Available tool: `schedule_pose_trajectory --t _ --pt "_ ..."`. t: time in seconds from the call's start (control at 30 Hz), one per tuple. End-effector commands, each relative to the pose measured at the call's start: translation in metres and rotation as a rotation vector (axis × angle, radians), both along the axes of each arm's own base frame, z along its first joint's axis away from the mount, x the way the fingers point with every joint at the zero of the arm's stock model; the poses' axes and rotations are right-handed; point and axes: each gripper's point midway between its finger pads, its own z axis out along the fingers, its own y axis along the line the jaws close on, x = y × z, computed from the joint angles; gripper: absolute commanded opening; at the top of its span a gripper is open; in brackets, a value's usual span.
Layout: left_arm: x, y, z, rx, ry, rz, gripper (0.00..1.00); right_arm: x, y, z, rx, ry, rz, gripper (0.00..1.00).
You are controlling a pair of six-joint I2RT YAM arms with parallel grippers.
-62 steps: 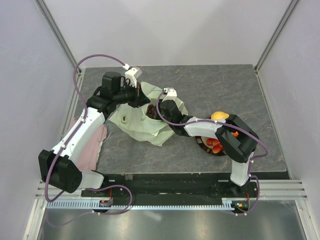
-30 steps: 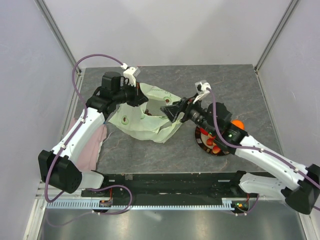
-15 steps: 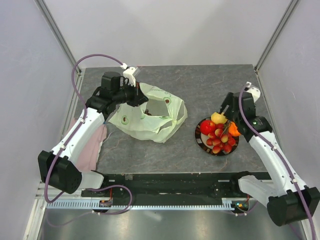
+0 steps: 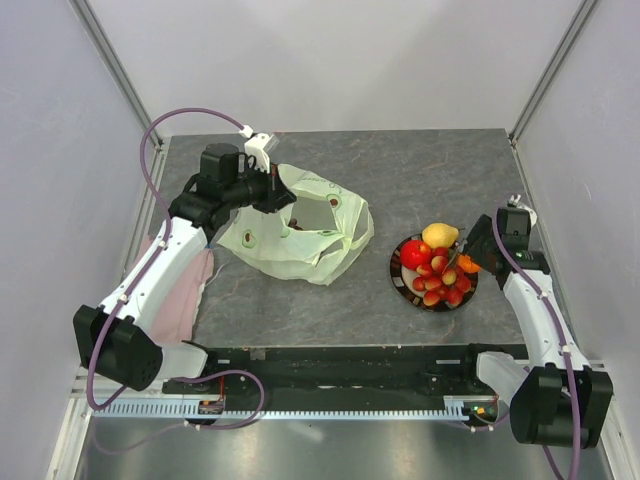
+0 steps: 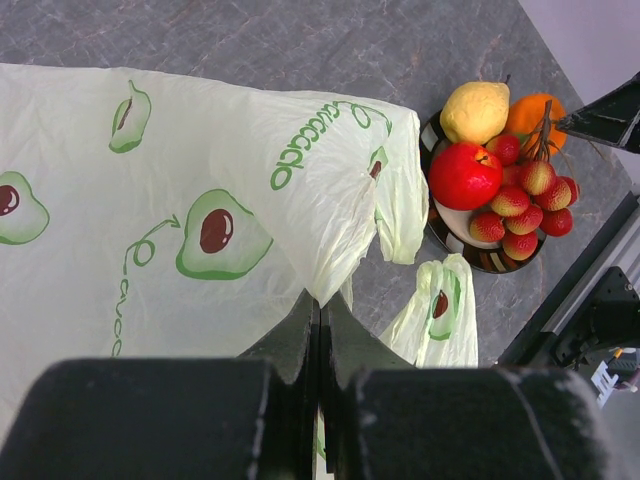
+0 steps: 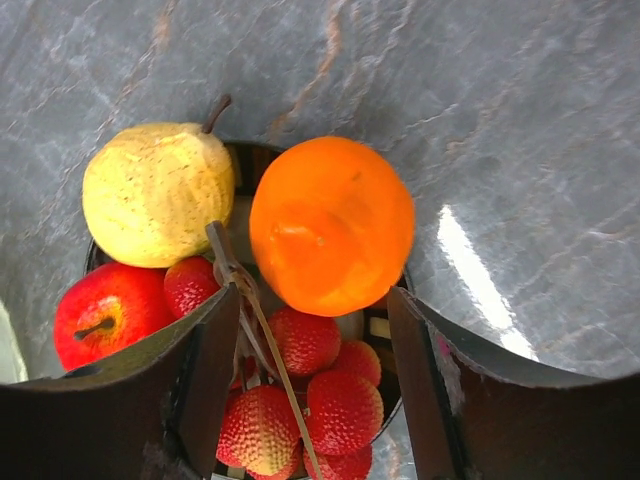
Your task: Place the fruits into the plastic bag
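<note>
The left arm (image 4: 165,265) and right arm (image 4: 535,305) are both built of white shells joined by black motor housings, with a bulky black block at the lower left and lower right of the top view. 1 purple cable (image 4: 146,150) loops along each arm to a small white connector (image 4: 258,143). The left gripper (image 5: 318,305) has 2 matte black fingers. The right gripper (image 6: 310,315) has 2 dark, curved ones.

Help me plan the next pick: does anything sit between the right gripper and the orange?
Nothing visible does. The open right gripper faces the orange; a thin brown stem lies just beside it, over the small red fruits.
</note>
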Motion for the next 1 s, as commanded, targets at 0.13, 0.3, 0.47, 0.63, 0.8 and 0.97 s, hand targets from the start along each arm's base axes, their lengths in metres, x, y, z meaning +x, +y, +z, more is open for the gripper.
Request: schedule_pose_trajectory --t 0.13,0.3,0.47,0.63,0.8,0.97 --pt "-0.003 -0.004 0.021 -0.047 -0.043 -0.014 0.02 0.015 0.015 0.008 0.052 -0.093 0.09 0.69" --pt "-0.004 -0.006 0.02 -0.053 -0.036 -0.02 0.01 0.017 0.018 0.006 0.058 -0.113 0.108 0.7" --pt "-0.004 -0.006 0.02 -0.052 -0.039 -0.021 0.02 0.025 0.027 -0.007 0.098 -0.102 0.149 0.54" --pt "-0.002 -0.006 0.019 -0.049 -0.037 -0.016 0.02 0.033 0.03 0.0 0.102 -0.133 0.172 0.49" --pt "-0.003 -0.006 0.018 -0.05 -0.033 -0.021 0.01 0.034 0.029 -0.003 0.094 -0.133 0.18 0.5" --pt "-0.003 -0.006 0.018 -0.049 -0.034 -0.021 0.02 0.036 0.031 -0.01 0.107 -0.12 0.188 0.48"
